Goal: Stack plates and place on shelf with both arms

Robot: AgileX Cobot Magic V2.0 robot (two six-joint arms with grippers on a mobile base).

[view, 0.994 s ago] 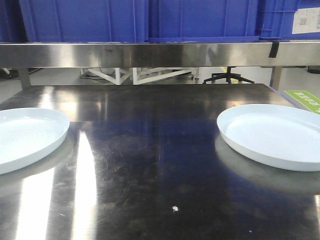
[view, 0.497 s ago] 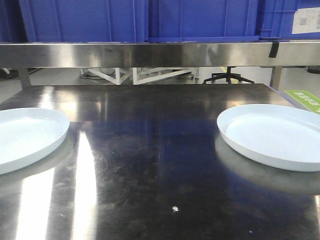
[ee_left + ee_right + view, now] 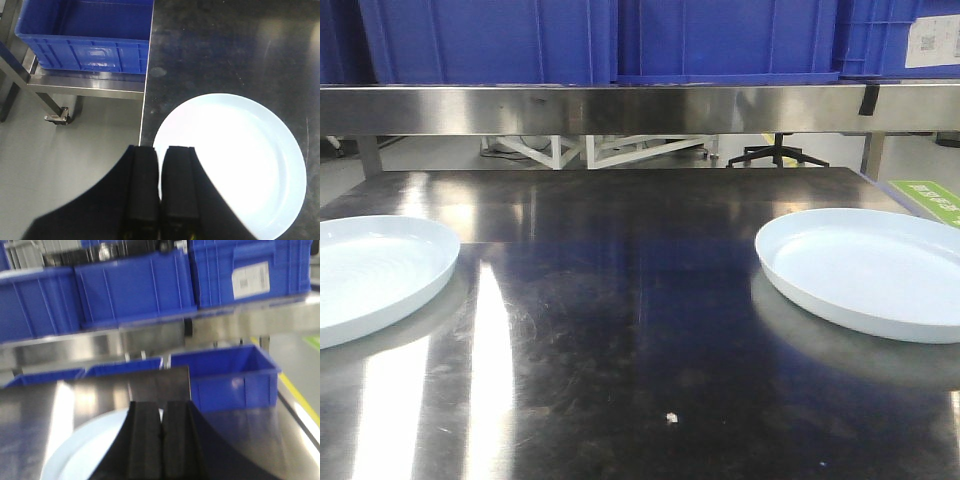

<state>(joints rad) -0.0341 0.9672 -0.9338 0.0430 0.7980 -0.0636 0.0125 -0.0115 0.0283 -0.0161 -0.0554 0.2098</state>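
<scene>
Two pale bluish-white plates lie flat and apart on the steel table [image 3: 620, 300]: one plate [image 3: 375, 270] at the left edge, the other plate [image 3: 870, 270] at the right. Neither arm shows in the front view. In the left wrist view my left gripper [image 3: 161, 150] hangs shut and empty above the near rim of the left plate [image 3: 235, 165], close to the table's edge. The right wrist view is blurred; there my right gripper [image 3: 161, 407] is shut and empty over the right plate [image 3: 95, 450].
A steel shelf [image 3: 620, 108] spans the back above the table, loaded with blue crates [image 3: 600, 40]. A blue crate [image 3: 85, 35] sits on a low rack left of the table, over grey floor. More blue crates [image 3: 225, 375] stand beyond the table's far edge.
The right plate sits in the same place in the front view as in the earlier frames. The left plate has not moved.
</scene>
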